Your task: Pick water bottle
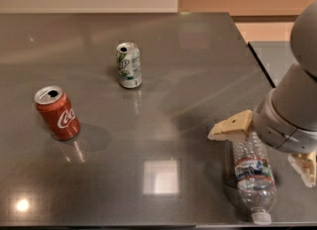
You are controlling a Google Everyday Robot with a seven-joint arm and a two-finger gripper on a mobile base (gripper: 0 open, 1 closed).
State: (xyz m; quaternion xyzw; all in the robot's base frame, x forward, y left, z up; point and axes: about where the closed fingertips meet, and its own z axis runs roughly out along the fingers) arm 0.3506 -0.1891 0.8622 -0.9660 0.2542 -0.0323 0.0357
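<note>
Three items on the dark grey glossy bench: a clear ribbed plastic water bottle with white cap and red-white-blue label band, a red cola can and a white-and-green soda can. The water bottle lies on its side near the bench's front right corner, cap toward the camera, well apart from both cans. The robot's beige two-finger claw hangs low over the bottle's base end, spread wide with one finger each side, holding nothing. Can't tell if the fingers touch the bottle.

Risks, judged:
- The bottle is round and lying down, so an off-centre close likely rolls it or squirts it toward the front edge, which is near the cap.
- Thin plastic may buckle under a hard squeeze.
- A grip at the base end may let the cap end droop on lift.
- A finger landing on the bottle instead of beside it would pin it.
- The cans are too far away to be hit.
</note>
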